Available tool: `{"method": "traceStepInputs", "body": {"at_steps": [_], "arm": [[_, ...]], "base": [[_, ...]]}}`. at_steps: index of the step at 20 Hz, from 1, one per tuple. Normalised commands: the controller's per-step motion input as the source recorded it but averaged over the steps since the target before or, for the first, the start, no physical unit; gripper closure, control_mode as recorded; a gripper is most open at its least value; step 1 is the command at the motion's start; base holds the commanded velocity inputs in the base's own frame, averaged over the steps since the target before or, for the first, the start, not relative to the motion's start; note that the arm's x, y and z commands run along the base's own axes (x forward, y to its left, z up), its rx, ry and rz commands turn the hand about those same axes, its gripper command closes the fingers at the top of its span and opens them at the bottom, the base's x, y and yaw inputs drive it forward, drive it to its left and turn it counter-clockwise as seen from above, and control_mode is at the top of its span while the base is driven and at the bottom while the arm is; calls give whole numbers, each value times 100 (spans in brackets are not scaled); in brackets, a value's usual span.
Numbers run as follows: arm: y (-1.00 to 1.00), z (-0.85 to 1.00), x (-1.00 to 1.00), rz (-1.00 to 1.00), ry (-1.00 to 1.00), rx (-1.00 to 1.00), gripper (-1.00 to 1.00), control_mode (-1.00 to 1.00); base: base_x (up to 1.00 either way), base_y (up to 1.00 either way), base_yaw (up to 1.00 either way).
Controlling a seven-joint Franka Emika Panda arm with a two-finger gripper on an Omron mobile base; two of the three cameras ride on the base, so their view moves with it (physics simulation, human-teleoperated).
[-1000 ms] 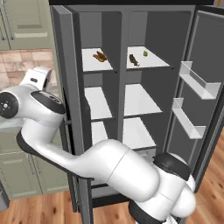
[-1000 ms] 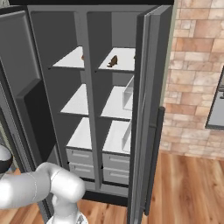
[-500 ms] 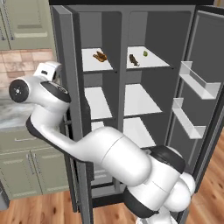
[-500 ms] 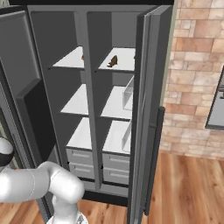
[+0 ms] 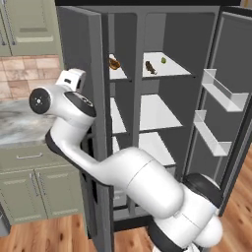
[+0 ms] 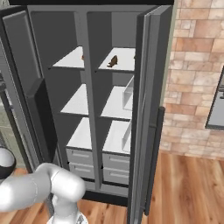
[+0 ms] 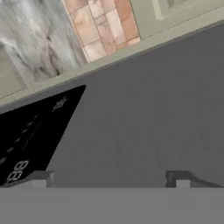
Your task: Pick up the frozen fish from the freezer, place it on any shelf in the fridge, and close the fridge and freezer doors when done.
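A: Where is the gripper (image 7: 111,177) sitting?

B: It is hanging spread open and empty, facing the outer face of the freezer door (image 5: 83,74), next to the black dispenser panel (image 7: 30,135).

A: And the frozen fish (image 5: 150,68)?

B: It is lying on the top shelf (image 5: 165,69) of the fridge (image 5: 162,103), right of and beyond the claw, long axis running near to far, a green ball (image 5: 163,60) beside it. An orange-tan lump (image 5: 114,63) is resting in the freezer (image 5: 118,103). Closing the doors looks like what remains.

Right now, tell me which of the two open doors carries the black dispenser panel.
The freezer door, the left one beside the robot's raised hand. The hand view shows its black panel; the plain fridge door carries pale bins instead.
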Motion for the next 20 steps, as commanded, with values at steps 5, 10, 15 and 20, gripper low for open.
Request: {"method": "traceStepInputs", "body": {"at_steps": [5, 10, 15, 20], "arm": [[-75, -4, 0, -4, 0, 0, -100, -100], [-59, 0, 3, -6, 0, -2, -100, -100], [-30, 0, 21, -6, -5, -4, -100, -100], [-2, 0, 60, -4, -8, -6, -100, -100]], "base": [[0, 0, 0], [0, 0, 0], [0, 0, 0], [0, 0, 0]]}}
